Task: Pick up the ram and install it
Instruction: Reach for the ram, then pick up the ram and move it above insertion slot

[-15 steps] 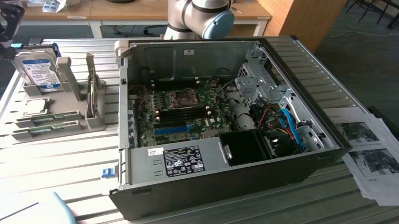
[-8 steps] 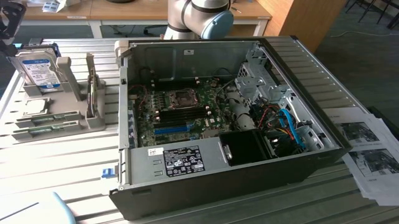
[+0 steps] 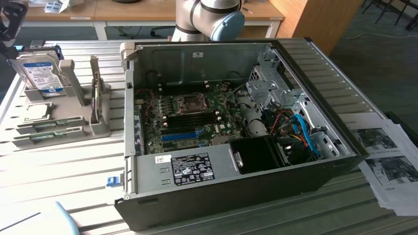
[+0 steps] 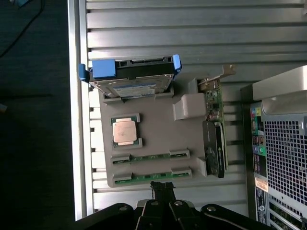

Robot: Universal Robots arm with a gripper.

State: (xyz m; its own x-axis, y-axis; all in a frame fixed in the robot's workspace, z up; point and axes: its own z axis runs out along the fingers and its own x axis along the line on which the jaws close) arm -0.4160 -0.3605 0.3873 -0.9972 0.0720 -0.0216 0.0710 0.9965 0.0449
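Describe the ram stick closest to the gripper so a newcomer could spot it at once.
On the exterior view's left, beside the open computer case, sits a grey tray. At its end opposite the hard drive, two thin green sticks lie in parallel slots. The ram is the outer one, at the tray's edge nearest the gripper; its twin lies next to the CPU.

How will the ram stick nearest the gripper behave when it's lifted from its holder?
The ram is a thin, narrow green board, so probably light and fairly stiff. It sits on edge between end brackets of the grey holder, so it may bind if lifted crooked. Bare circuitry suggests it is fragile.
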